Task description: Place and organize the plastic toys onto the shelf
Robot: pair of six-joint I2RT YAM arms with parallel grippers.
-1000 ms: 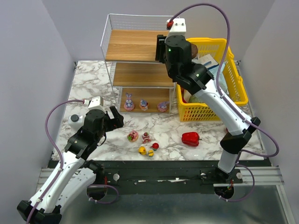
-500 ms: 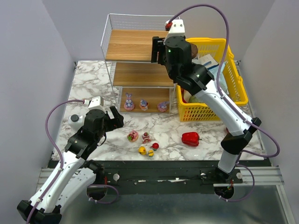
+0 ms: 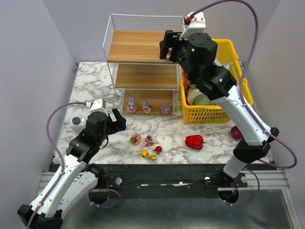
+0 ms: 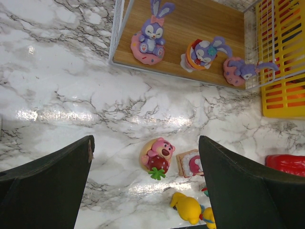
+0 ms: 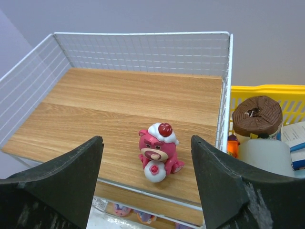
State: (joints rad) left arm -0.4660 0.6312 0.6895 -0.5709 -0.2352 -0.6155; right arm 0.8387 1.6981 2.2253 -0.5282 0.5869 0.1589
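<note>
Plastic toys (image 3: 149, 140): nine, split between shelf and table.
Pink bear (image 5: 158, 151): upright on the top board of the shelf (image 3: 136, 47), near its right wire wall.
Bunnies (image 4: 151, 34): three in a row on the bottom board.
Table (image 3: 90, 86): strawberry bear (image 4: 158, 156), cake (image 4: 192, 163) and ducks (image 4: 187, 207) clustered before the shelf.
Right hand (image 3: 167, 46): fingers spread wide, empty, above the pink bear.
Left hand (image 3: 116, 121): wide, empty, above bare table left of the cluster.

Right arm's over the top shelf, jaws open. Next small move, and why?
Probably raise the right gripper clear of the shelf: the pink bear already stands free on the top board between open jaws, and loose toys wait on the table.
</note>
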